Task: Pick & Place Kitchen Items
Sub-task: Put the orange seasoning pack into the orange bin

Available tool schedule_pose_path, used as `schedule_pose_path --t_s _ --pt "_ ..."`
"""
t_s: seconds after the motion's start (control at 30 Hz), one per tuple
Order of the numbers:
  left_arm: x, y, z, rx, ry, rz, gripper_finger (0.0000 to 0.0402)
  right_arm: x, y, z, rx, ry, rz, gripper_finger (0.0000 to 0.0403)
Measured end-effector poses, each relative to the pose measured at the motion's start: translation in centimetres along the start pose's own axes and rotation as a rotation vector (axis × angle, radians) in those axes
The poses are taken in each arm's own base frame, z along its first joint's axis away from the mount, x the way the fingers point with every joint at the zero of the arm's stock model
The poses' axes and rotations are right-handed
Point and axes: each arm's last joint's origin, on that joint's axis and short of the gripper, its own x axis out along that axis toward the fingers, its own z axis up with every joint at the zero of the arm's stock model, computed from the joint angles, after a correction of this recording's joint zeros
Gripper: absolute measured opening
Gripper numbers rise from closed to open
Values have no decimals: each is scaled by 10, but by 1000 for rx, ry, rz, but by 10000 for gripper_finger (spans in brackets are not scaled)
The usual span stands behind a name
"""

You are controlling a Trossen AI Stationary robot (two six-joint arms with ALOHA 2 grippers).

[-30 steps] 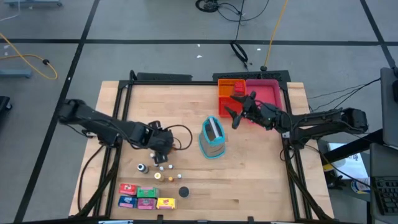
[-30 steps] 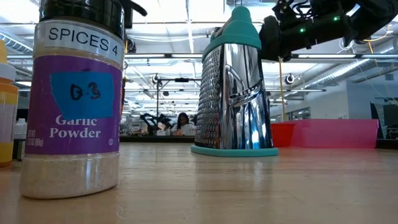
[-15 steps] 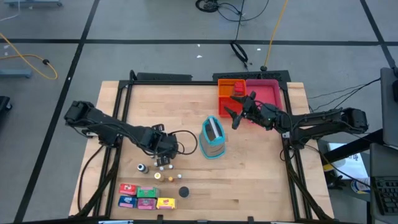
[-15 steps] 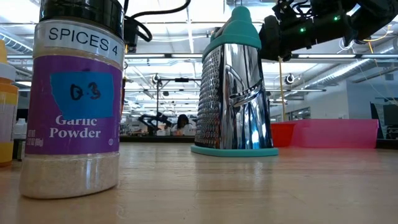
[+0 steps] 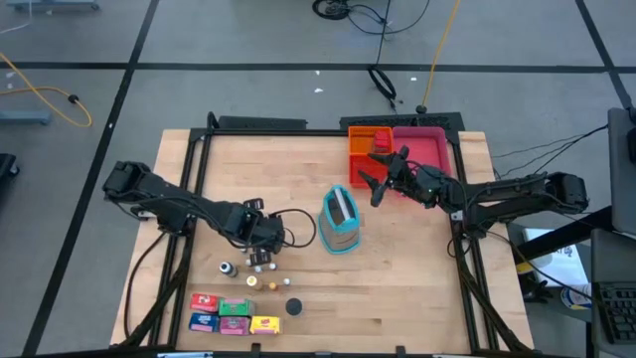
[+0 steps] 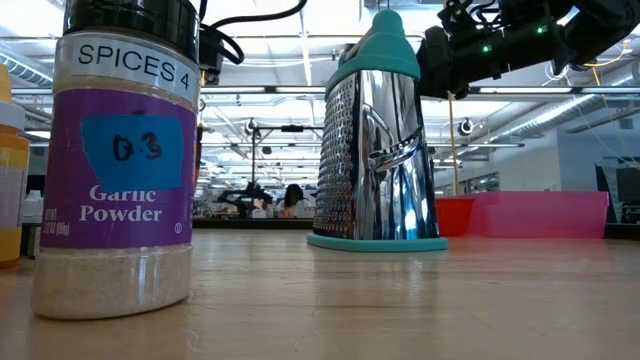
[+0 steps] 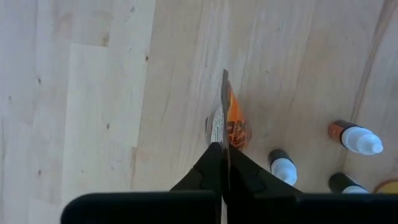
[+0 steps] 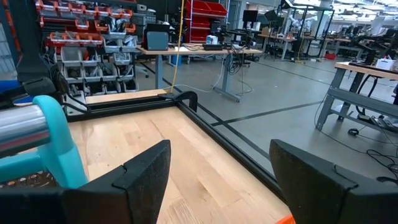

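One thin orange-printed flat packet point(image 7: 227, 121) pinched edge-on by left hand point(image 7: 221, 148), fingers pressed on it | long axis runs straight out from fingertips (low over wooden counter point(image 5: 417, 268), beside white-capped small bottles point(image 7: 283, 168)) | right hand point(image 5: 386, 175) spread, waiting near pink rectangular tray point(image 5: 429, 147).

A spice jar point(image 6: 125, 160) stood closest to the low camera, its white band reading "SPICES 4". A blue patch on its purple label carried the handwritten "03", and white lettering beneath it spelled "Garlic Powder". Small print ran up the label's left edge, too fine to read. Lettering on the orange packet point(image 7: 233, 124) was illegible.
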Motion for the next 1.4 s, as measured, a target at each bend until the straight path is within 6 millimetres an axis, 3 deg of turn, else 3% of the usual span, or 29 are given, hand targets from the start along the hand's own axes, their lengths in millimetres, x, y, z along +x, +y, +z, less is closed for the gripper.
schedule_pose_path --t_s 0.3,0.5,0.77,1.0,1.17,1.4 --pt "-24 9 8 30 35 42 1 0 0 0 0 0 0 265" --pt "-71 29 24 66 36 128 0 0 0 0 1 -1 0 265" --pt "-141 62 54 112 -174 134 0 0 0 5 22 -51 1 265" --pt "-177 93 70 150 -346 163 0 -2 4 16 52 -164 146 265" --pt "-180 110 80 165 -427 138 0 -2 4 20 61 -201 156 265" --pt "-153 122 107 213 -398 170 0 2 7 40 63 -264 230 265"
